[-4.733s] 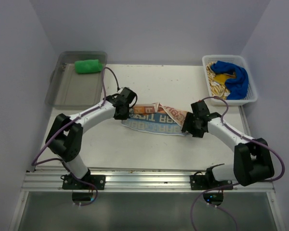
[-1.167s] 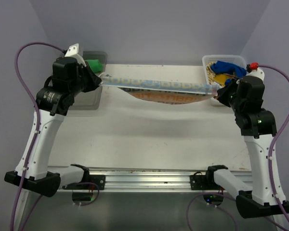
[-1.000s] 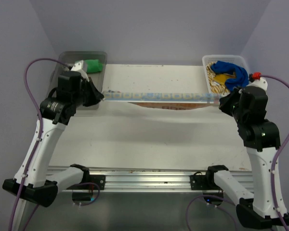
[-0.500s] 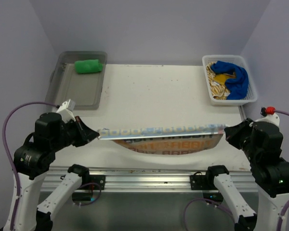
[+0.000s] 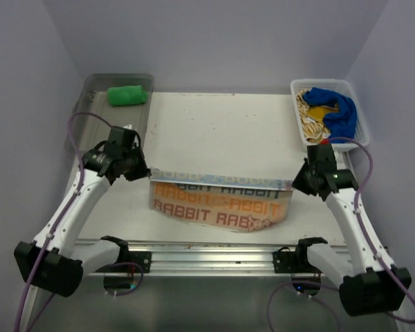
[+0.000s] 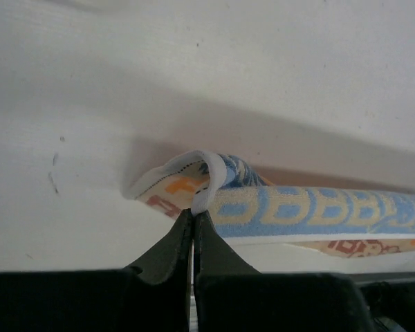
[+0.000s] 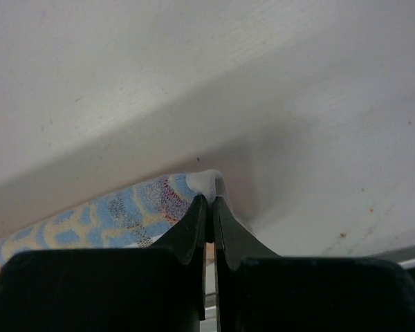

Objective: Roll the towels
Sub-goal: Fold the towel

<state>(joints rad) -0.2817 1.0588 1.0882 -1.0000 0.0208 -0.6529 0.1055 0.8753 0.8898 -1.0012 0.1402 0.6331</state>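
Observation:
The orange-and-white towel (image 5: 218, 205) with RABBIT lettering hangs stretched over the near half of the table, held at its two far corners. My left gripper (image 5: 145, 173) is shut on the left corner (image 6: 206, 181). My right gripper (image 5: 295, 184) is shut on the right corner (image 7: 209, 182). Between them the far edge, with a blue pattern, stays raised. A rolled green towel (image 5: 127, 95) lies in the grey tray (image 5: 100, 128) at the back left. A deep blue towel (image 5: 334, 111) and a yellow-tan patterned towel (image 5: 308, 119) lie bunched in the white basket (image 5: 358, 142) at the back right.
The aluminium rail (image 5: 207, 250) with both arm bases runs along the near edge, just in front of the towel's hanging edge. Purple walls close in the table at the back and sides.
Both grippers have carried the taut towel from high near the back of the table down toward the near edge. Its lower part now lies spread on the table with the lettering showing.

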